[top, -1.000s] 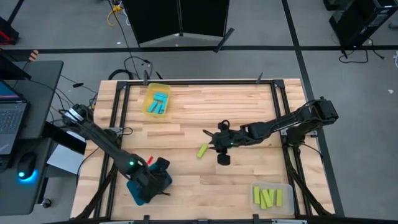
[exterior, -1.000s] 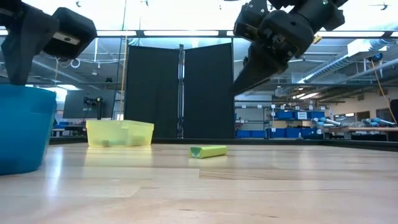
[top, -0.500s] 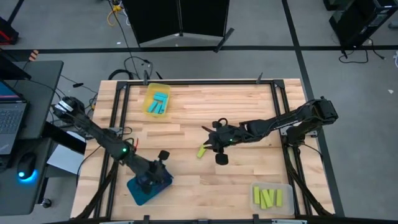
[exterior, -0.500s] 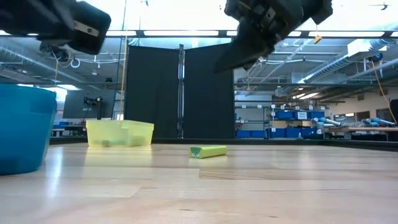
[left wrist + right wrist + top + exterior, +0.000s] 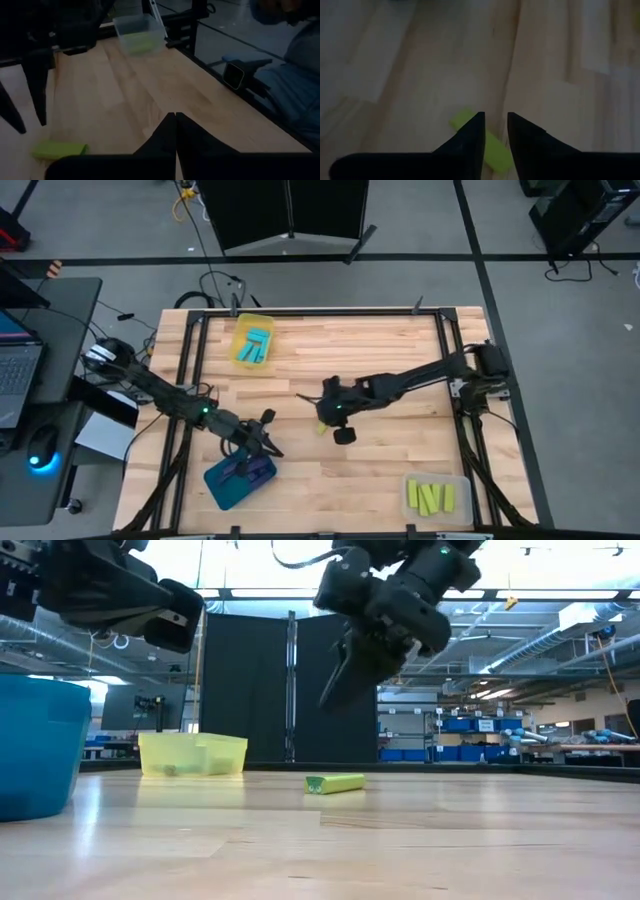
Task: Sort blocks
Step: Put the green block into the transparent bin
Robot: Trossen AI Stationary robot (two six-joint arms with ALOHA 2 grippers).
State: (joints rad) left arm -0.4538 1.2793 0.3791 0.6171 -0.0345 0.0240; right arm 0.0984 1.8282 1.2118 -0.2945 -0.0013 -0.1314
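One yellow-green block (image 5: 335,783) lies flat on the wooden table near its middle, also seen as the block (image 5: 487,142) in the right wrist view. My right gripper (image 5: 325,412) hangs over it, pointing slantwise down. Its fingers stand slightly open (image 5: 495,119), well above the block (image 5: 325,700), with nothing between them. My left gripper (image 5: 270,442) is shut and empty (image 5: 175,117). It points almost level over the far edge of the blue tray (image 5: 238,482), which holds purple blocks.
A yellow tray (image 5: 252,340) with cyan blocks stands at the far left. A clear tray (image 5: 437,495) with yellow-green blocks stands at the near right corner, also seen as the clear tray (image 5: 139,32) in the left wrist view. Bare wood lies between the trays.
My left gripper has drawn back from over the blue tray, tipped up from pointing down to nearly level, and shut empty. My right gripper has gone toward the table's left edge and now hangs over the yellow-green block, which has stayed where it was.
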